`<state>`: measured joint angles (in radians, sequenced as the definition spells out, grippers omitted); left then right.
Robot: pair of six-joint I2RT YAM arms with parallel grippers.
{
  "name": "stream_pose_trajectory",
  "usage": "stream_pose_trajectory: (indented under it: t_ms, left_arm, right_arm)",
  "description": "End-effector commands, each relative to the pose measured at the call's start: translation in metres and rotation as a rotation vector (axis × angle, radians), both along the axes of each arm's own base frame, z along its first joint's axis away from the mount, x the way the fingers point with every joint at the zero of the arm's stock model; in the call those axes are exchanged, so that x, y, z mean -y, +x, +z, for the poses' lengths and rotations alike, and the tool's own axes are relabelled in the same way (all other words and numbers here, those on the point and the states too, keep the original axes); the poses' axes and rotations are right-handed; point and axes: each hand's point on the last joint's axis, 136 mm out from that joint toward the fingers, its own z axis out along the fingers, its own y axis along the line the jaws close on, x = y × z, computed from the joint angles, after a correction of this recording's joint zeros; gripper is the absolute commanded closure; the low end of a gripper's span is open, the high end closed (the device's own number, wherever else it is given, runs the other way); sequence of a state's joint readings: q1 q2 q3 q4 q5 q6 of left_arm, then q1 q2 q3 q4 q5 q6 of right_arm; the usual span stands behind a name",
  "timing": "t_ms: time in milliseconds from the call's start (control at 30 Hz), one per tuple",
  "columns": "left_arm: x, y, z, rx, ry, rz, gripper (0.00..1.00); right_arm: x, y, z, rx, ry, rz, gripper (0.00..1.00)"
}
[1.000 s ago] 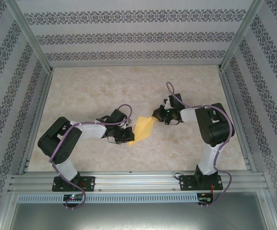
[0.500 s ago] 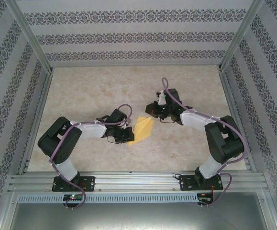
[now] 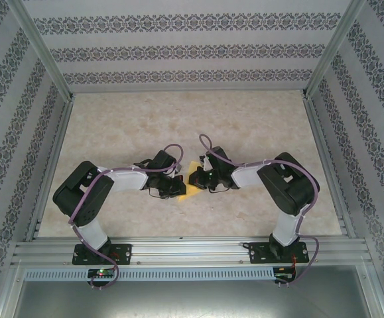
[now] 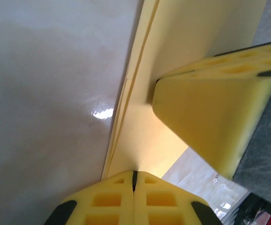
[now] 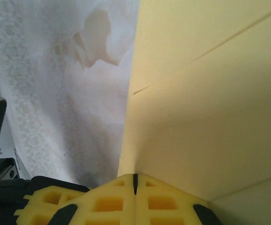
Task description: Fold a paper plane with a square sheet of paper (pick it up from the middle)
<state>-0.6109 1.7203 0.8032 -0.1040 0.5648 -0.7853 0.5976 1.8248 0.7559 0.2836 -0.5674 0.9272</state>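
Twice pins the square sheet of paper [image 5: 210, 103], folded into layers, flat at the middle of the table [image 3: 178, 119]: left gripper [image 4: 134, 179] closed with its tips at one folded edge, right gripper [image 5: 135, 182] closed too and bearing down on the top layer, probably to set a crease while keeping the sheet from sliding. Cannot tell whether either pair of tips nips a layer or merely presses. Beyond, patterned walls [image 3: 178, 50] and frame rails [image 3: 192, 248] well apart; in the way, just the two grippers themselves, crowded together over the paper.
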Motion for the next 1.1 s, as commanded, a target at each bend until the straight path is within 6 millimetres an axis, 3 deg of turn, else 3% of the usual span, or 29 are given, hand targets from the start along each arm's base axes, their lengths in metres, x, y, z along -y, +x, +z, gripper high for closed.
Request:
stream_pose_trajectory:
  t_ms: [0,433,533,700,833,933,1067]
  left_arm:
    - [-0.045,-0.043,-0.048,-0.177,0.22,0.0,1.0]
    - [-0.045,-0.044,-0.047,-0.181,0.223,-0.009,1.0]
    - [-0.045,-0.044,-0.047,-0.18,0.221,-0.01,1.0]
    - [-0.044,-0.043,-0.045,-0.176,0.216,-0.011,1.0]
    - [-0.043,-0.043,-0.045,-0.175,0.213,-0.01,1.0]
    - [-0.043,-0.042,-0.045,-0.175,0.213,-0.011,1.0]
    - [-0.042,-0.042,-0.045,-0.173,0.209,-0.014,1.0]
  right_arm:
    - [0.032,0.012,-0.03,-0.033,-0.076,-0.11,1.0]
    - [0.112,0.094,-0.019,0.005,-0.059,-0.287,1.0]
    - [0.117,0.104,-0.007,0.012,-0.004,-0.282,1.0]
    - [0.109,0.103,0.039,0.088,0.034,-0.226,0.98]
    - [0.095,0.084,0.07,0.156,0.016,-0.19,0.98]
    - [0.069,0.065,0.073,0.15,0.04,-0.144,0.99]
    - [0.042,0.048,0.061,0.122,0.059,-0.109,0.99]
